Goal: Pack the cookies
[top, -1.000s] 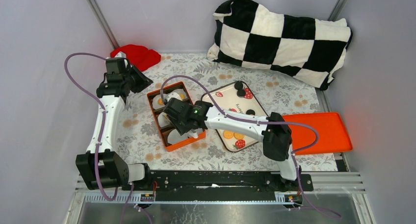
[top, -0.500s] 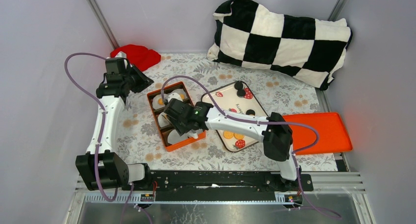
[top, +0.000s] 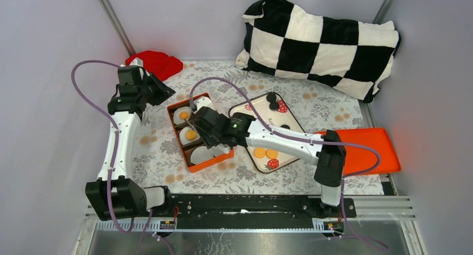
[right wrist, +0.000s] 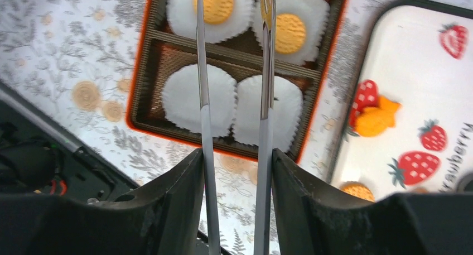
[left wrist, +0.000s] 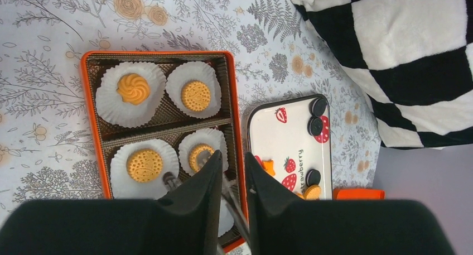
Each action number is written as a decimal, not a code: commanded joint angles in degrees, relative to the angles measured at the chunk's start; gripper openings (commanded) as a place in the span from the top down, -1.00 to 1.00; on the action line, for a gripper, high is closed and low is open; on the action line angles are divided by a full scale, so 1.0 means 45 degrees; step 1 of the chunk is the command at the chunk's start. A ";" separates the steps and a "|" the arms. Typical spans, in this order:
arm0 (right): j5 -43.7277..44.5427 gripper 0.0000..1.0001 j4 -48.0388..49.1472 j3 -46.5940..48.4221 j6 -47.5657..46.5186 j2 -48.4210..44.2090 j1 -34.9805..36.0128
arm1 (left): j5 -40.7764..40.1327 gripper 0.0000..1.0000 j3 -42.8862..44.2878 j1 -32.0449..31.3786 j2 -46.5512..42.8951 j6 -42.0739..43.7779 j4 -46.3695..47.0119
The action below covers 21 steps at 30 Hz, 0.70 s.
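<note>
Top view: the right pincer [top: 199,121] hangs over the box [top: 192,167], with two cookies [top: 191,135] in cups just left of it and more on the tray [top: 290,154] to its right. The left pincer [top: 162,92] is off the box's far corner.

Left wrist: the fingers are nearly together. A thin strip [left wrist: 237,210] shows in the gap, but I cannot tell if it is gripped. Four cookies sit ahead.

Right wrist: the right pincer's fingers are apart and its blades [right wrist: 203,99] hold nothing. Two cookies lie at the tips.

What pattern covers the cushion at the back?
Black-and-white checks; the cushion shows best in the top external view.
</note>
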 commanded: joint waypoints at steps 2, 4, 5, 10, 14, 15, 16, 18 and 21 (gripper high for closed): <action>0.2309 0.00 -0.0560 -0.1435 0.0609 -0.2528 0.0067 | 0.0621 0.48 0.0342 0.0114 -0.0168 -0.0027 0.0174; 0.2654 0.01 -0.0680 -0.2475 0.1005 -0.3490 0.0068 | 0.0761 0.48 0.0278 0.0115 -0.0151 -0.0091 0.0265; 0.2683 0.04 -0.0818 -0.3156 0.1244 -0.3961 0.0066 | 0.0829 0.48 0.0272 0.0091 -0.0143 -0.0120 0.0282; 0.3164 0.13 -0.1985 -0.5067 0.2907 -0.6131 0.0066 | 0.0985 0.47 0.0153 -0.0111 -0.0246 -0.0326 0.0416; 0.4041 0.14 -0.3316 -0.6464 0.4564 -0.7450 0.0067 | 0.0998 0.46 0.0120 -0.0449 -0.0247 -0.0381 0.0474; 0.4277 0.12 -0.3751 -0.6715 0.4990 -0.7723 0.0068 | 0.0996 0.46 0.0130 -0.0549 -0.0204 -0.0391 0.0461; 0.4585 0.10 -0.4210 -0.6949 0.5516 -0.7950 0.0068 | 0.0978 0.46 0.0166 -0.0666 -0.0165 -0.0382 0.0467; 0.5037 0.04 -0.5074 -0.7386 0.6497 -0.8365 0.0025 | 0.0895 0.46 0.0279 -0.0981 -0.0050 -0.0399 0.0474; 0.4976 0.02 -0.5966 -0.7947 0.7581 -0.8758 -0.0359 | 0.0789 0.46 0.0400 -0.1416 0.0075 -0.0501 0.0479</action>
